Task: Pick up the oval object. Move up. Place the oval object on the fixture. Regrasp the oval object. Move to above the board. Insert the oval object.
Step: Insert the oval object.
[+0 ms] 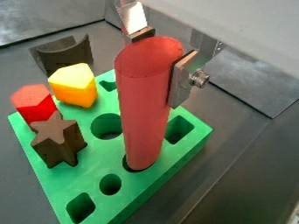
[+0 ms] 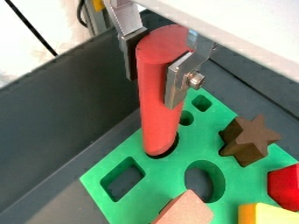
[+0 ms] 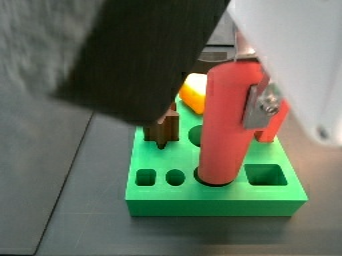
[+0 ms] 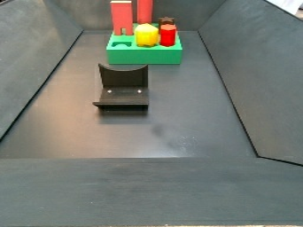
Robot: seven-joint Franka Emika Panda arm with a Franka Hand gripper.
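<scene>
The oval object (image 1: 140,114), a long smooth red rod, stands upright with its lower end in a hole of the green board (image 1: 181,149). My gripper (image 1: 160,57) is shut on the rod's upper part, one silver finger on each side. Both wrist views show this grip, the rod (image 2: 158,109) rising from the board (image 2: 128,171) between the fingers of the gripper (image 2: 155,63). In a side view the rod (image 3: 221,140) reaches down to the board's front row. The dark fixture (image 4: 122,87) lies on the floor in front of the board (image 4: 144,53), with nothing on it.
On the board stand a brown star peg (image 1: 56,140), a red hexagonal peg (image 1: 33,102) and a yellow piece (image 1: 73,83). A salmon-pink block (image 2: 187,210) stands beside an oval hole. Grey sloping walls (image 4: 48,71) enclose the floor.
</scene>
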